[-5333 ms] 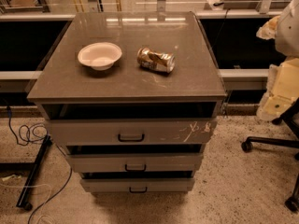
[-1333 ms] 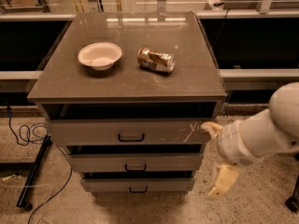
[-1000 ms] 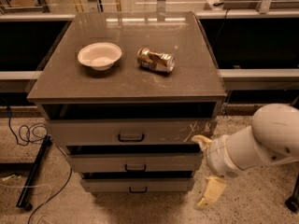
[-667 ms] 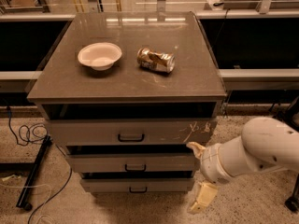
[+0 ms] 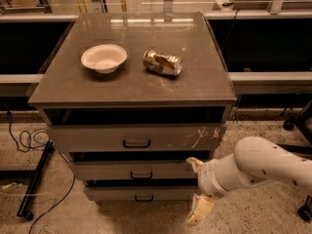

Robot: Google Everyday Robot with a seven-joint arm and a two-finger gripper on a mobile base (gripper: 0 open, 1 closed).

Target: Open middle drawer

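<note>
The middle drawer [image 5: 117, 170] is the plain grey front with a small dark bar handle [image 5: 141, 175], between the scratched top drawer [image 5: 131, 138] and the bottom drawer [image 5: 141, 194]. It looks closed, like the other two. My gripper [image 5: 196, 189] comes in from the right on a white arm, low at the cabinet's right front corner. One cream finger [image 5: 195, 164] is level with the middle drawer's right end, the other [image 5: 200, 210] hangs below the bottom drawer. The fingers are spread wide and hold nothing. The gripper is well to the right of the handle.
On the cabinet top [image 5: 195, 82] sit a white bowl [image 5: 104, 58] and a crushed can [image 5: 162, 63] lying on its side. Black cables [image 5: 27, 140] and a dark stand leg [image 5: 36, 179] lie on the floor at left. A chair base [image 5: 297, 121] stands at right.
My arm has swung in from the right edge and moved left and down along the cabinet front. The gripper has come closer to the middle drawer's right end. The drawers have not moved.
</note>
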